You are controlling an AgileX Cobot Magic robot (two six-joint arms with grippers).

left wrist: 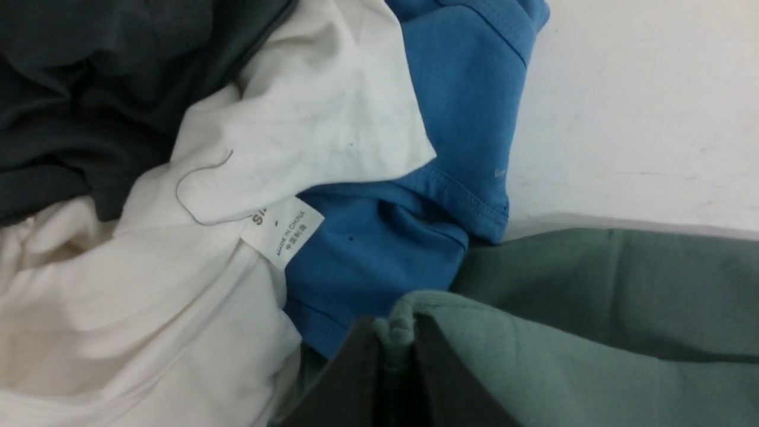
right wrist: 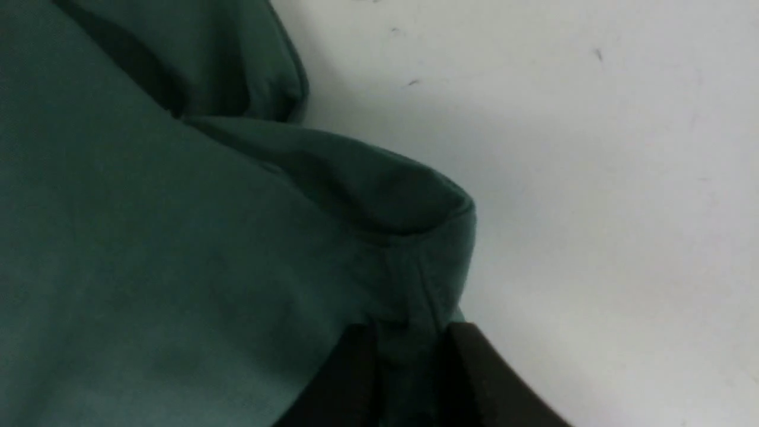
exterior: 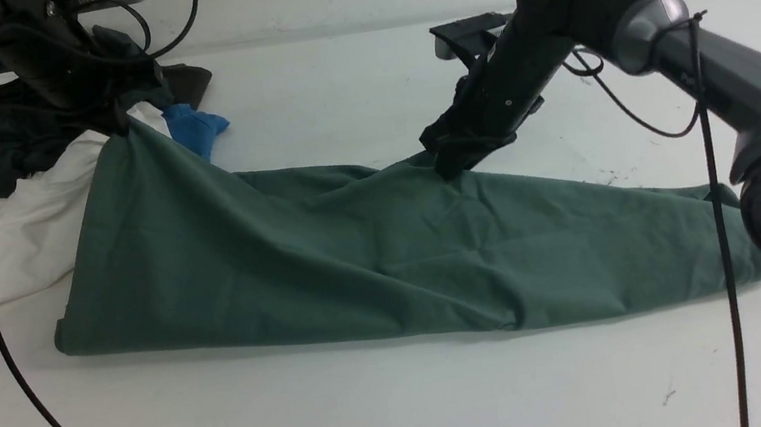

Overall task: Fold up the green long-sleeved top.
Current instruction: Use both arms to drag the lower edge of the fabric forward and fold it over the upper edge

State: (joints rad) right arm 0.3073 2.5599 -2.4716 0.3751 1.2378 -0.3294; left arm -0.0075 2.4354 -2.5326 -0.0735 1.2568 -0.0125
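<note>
Fabric of the green long-sleeved top (exterior: 358, 263) is pinched by the left gripper (left wrist: 394, 341) and the right gripper (right wrist: 409, 344) is closing on it; the shallow right bite could be lost if pulled taut.

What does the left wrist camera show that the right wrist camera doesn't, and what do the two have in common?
Only the left wrist view: a crumpled white garment with a printed label, a bright blue garment and a black garment, heaped near the left gripper. Only the right wrist view: the right gripper, its dark fingers closing on a folded edge of cloth. Both: the sage-green cotton top, gripped only in the left wrist view, and the white table.
</note>
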